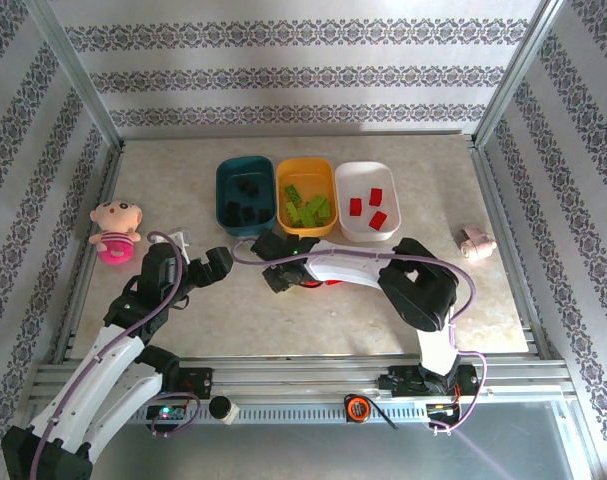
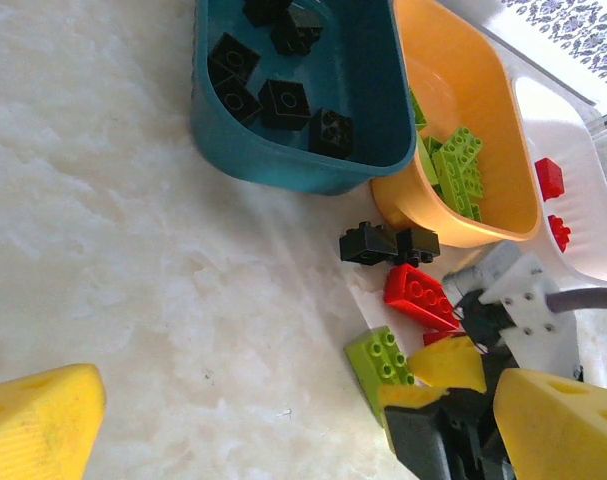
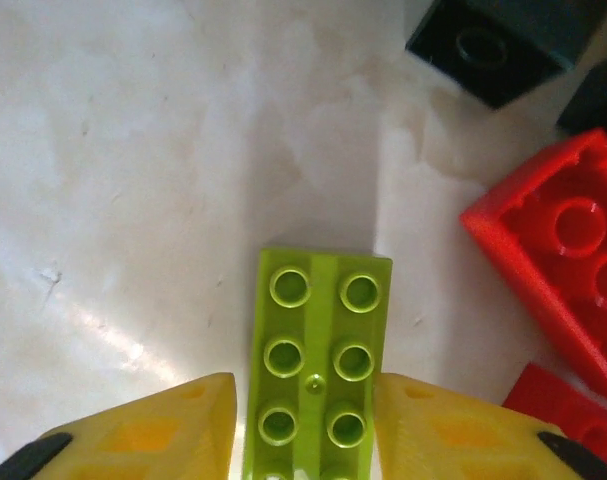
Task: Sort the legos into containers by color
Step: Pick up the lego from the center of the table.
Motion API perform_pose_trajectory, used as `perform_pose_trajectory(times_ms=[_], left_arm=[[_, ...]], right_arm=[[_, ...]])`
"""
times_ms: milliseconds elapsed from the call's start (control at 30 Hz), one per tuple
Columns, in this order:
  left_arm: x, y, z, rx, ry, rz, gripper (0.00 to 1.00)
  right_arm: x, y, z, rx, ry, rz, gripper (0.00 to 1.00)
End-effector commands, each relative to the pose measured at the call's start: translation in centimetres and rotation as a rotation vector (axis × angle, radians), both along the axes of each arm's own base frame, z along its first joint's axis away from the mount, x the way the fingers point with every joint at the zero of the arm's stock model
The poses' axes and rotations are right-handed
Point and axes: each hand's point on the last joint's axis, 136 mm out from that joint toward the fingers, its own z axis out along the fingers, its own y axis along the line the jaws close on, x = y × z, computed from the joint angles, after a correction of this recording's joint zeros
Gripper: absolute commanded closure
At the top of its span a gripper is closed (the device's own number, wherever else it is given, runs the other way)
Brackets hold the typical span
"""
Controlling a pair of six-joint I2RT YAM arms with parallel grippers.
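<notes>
While lowered to the table, right gripper (image 3: 305, 440) straddles green lego (image 3: 316, 375).

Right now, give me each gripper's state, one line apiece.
Left gripper: open, holding nothing, above bare table.
Right gripper: fingers on either side of a lime green lego on the table, not closed on it.

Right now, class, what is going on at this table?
The right pincer has its yellow fingers on either side of a lime green studded plastic brick lying on the pale marbled table. Red and black bricks lie loose nearby. The dark teal tub holds black bricks, the orange-yellow tub green ones, the white tub red ones. The left pincer hangs open, empty.
</notes>
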Motion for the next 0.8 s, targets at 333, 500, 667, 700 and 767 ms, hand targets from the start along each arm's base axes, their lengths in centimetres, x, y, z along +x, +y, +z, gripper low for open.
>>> perform_pose_trajectory(times_ms=[333,500,667,700,767], left_arm=[[-0.1,0.0,-0.1,-0.013,0.000,0.010,0.00],[-0.2,0.5,0.7,-0.012,-0.032,0.030,0.00],[-0.4,0.6,0.8,-0.017,-0.042,0.034,0.00],[-0.4,0.6,0.7,-0.019,-0.041,0.036,0.00],[-0.4,0.6,0.7,-0.020,-0.038,0.037,0.00]], right_arm=[[-0.4,-0.3,1.7,-0.016,-0.016,-0.012,0.30],[-0.1,-0.1,-0.4,-0.049,-0.002,-0.016,0.35],[0.0,0.3,-1.8,-0.060,0.019,-0.015,0.42],[0.0,0.4,-2.0,-0.061,0.019,-0.015,0.45],[0.1,0.5,-2.0,-0.056,0.014,-0.014,0.53]])
